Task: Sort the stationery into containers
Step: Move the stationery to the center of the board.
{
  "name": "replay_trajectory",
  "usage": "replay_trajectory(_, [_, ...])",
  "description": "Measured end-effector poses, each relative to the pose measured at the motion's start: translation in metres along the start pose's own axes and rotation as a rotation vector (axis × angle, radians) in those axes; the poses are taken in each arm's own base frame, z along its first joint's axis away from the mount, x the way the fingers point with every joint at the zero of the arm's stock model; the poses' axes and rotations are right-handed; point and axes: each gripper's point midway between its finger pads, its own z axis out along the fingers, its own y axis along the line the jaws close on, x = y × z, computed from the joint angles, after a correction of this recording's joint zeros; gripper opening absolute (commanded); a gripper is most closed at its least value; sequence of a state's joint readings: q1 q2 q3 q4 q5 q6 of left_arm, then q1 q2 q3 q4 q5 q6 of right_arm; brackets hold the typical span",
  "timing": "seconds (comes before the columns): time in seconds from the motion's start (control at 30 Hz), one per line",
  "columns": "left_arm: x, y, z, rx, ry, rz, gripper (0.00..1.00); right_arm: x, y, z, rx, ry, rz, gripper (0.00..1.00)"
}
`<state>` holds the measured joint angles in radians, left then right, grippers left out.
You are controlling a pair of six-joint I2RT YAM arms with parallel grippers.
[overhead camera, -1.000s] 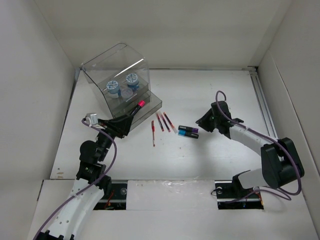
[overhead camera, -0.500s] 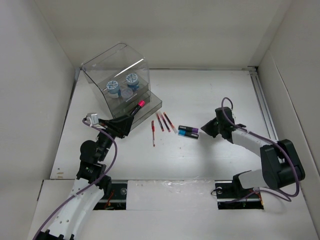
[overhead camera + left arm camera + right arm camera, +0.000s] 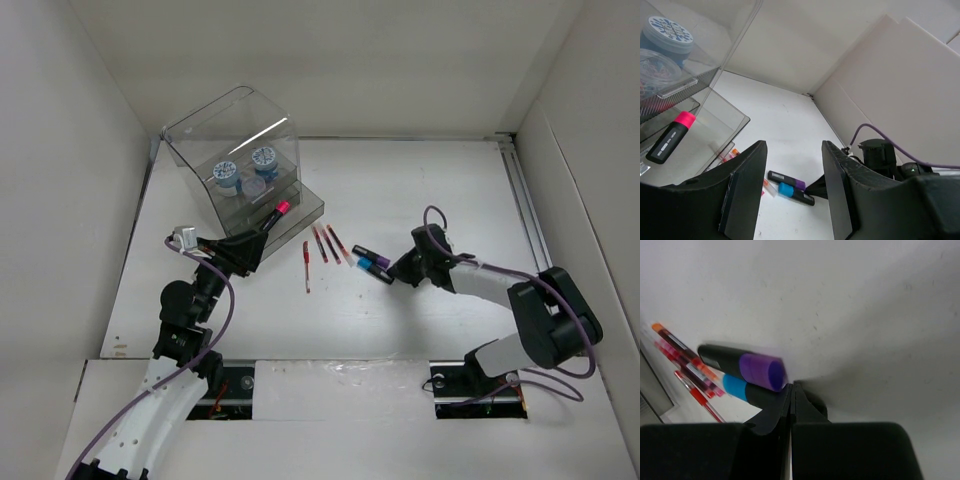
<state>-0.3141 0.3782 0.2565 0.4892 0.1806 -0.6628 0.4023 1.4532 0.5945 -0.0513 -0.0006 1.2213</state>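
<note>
The purple-capped marker (image 3: 365,252) and the blue-capped marker (image 3: 375,269) lie side by side on the table, tilted. My right gripper (image 3: 396,271) is shut and empty, with its tips touching the markers' right ends; in the right wrist view its tips (image 3: 791,386) sit against the purple cap (image 3: 760,371) and the blue marker (image 3: 742,389). The pink-capped marker (image 3: 273,215) lies on the drawer tray of the clear box (image 3: 232,135). My left gripper (image 3: 255,245) is open and empty by that tray. Patterned-lid tubs (image 3: 226,175) stand inside the box.
Thin red pens (image 3: 320,243) lie on the table between the box and the markers, one (image 3: 306,265) apart to the left. White walls enclose the table on three sides. The left wrist view shows the pink marker (image 3: 671,137) and both loose markers (image 3: 790,186).
My right gripper has swung left and down to the markers' right ends. The two markers have shifted a little left and turned to a slant. The left arm has not moved.
</note>
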Motion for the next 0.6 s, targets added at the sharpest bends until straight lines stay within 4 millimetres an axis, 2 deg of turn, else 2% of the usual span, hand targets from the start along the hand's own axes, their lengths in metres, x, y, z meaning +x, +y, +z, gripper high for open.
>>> replay_trajectory(0.4, [0.0, 0.0, 0.0, 0.0, 0.0, 0.0, 0.45, 0.049, -0.014, -0.018, -0.029, 0.093, -0.054, 0.03])
replay_trajectory(0.47, [0.0, 0.0, 0.0, 0.001, 0.0, 0.0, 0.45, 0.059, -0.014, -0.021, -0.033, 0.12, -0.076, 0.12])
replay_trajectory(0.53, [0.0, 0.0, 0.0, 0.001, 0.0, 0.0, 0.45, 0.067, -0.013, -0.025, -0.035, 0.134, -0.107, 0.27])
replay_trajectory(0.57, [0.0, 0.0, 0.0, 0.001, 0.0, 0.0, 0.45, 0.069, -0.012, -0.028, -0.034, 0.133, -0.125, 0.44])
replay_trajectory(0.6, [0.0, 0.0, 0.0, 0.001, 0.0, 0.0, 0.45, 0.07, -0.009, -0.032, -0.033, 0.128, -0.143, 0.52])
